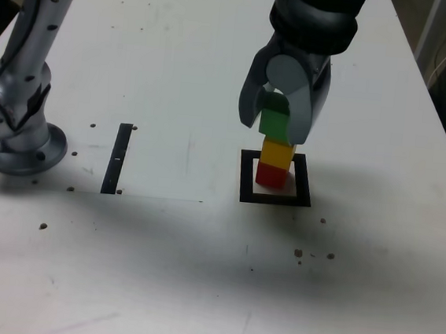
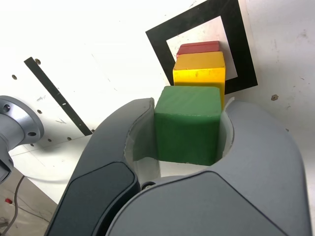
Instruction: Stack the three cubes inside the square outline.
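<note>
The red cube (image 1: 272,175) sits inside the square outline (image 1: 246,177) with the yellow cube (image 1: 277,152) stacked on top of it. My gripper (image 1: 272,130) is shut on the green cube (image 1: 274,123) and holds it right over the yellow one. Whether the green cube touches the yellow one, I cannot tell. In the wrist view the green cube (image 2: 188,125) is clamped between both fingers of the gripper (image 2: 189,107). Beyond it are the yellow cube (image 2: 199,73), the red cube (image 2: 198,47) and the square outline (image 2: 162,44).
A narrow black strip (image 1: 117,158) lies on the white table (image 1: 197,275) to the exterior view's left of the outline. The arm's grey base (image 1: 20,143) stands at the far left. Small dark specks (image 1: 309,254) dot the tabletop.
</note>
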Robot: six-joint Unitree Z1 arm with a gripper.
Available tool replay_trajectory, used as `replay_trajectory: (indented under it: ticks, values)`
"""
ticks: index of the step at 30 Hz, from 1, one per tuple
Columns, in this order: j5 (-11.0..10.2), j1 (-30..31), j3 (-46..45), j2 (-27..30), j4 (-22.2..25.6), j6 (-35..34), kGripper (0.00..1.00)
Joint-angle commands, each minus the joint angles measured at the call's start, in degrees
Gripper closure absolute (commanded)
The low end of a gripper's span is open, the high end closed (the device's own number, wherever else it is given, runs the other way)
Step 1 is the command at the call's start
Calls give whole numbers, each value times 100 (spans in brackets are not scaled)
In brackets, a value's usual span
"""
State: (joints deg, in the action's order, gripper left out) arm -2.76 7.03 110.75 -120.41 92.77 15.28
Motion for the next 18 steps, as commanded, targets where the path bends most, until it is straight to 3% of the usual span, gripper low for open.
replay_trajectory:
  ticks: [1, 10, 18]
  values:
    - [-20, 5, 0, 7, 57, 19, 66]
    - [-37, -2, 10, -72, 21, 51, 64]
    - [-38, -73, -33, -161, -5, 93, 44]
